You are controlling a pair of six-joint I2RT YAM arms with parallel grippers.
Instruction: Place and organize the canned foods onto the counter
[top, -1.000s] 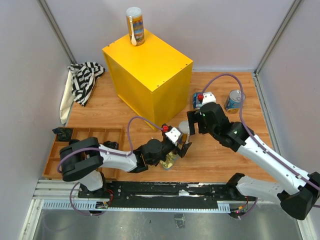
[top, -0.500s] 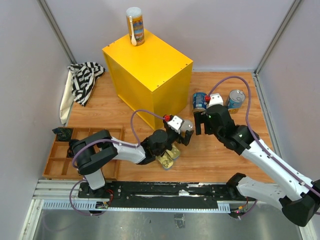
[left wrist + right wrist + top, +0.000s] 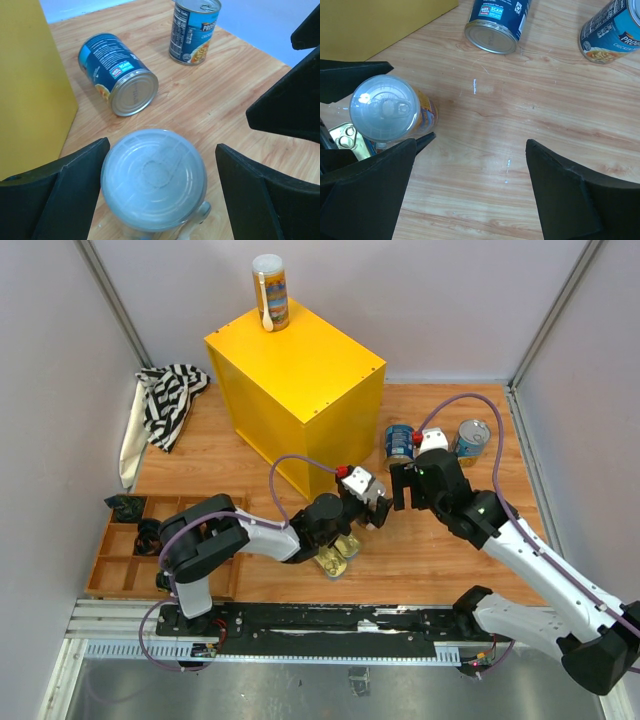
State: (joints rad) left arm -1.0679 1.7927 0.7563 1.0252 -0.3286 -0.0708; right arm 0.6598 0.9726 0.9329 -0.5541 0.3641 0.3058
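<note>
Six cans are showing: two slim white-lidded, two blue-labelled, two flat gold.

One slim can [image 3: 269, 290] is standing upright on the yellow cabinet [image 3: 300, 380]. The second slim can [image 3: 154, 177] is standing lid-up on the table [image 3: 420, 560], with the left gripper [image 3: 161, 146] jaws spread either side of it, not pinching. The right gripper [image 3: 471, 144] jaws are hanging wide apart, holding nothing. One blue can [image 3: 399, 443] is lying on its side with its silver end facing the arms. The second blue can [image 3: 468, 438] is standing upright. The gold tins [image 3: 333, 561] are lying partly hidden under the left arm.
</note>
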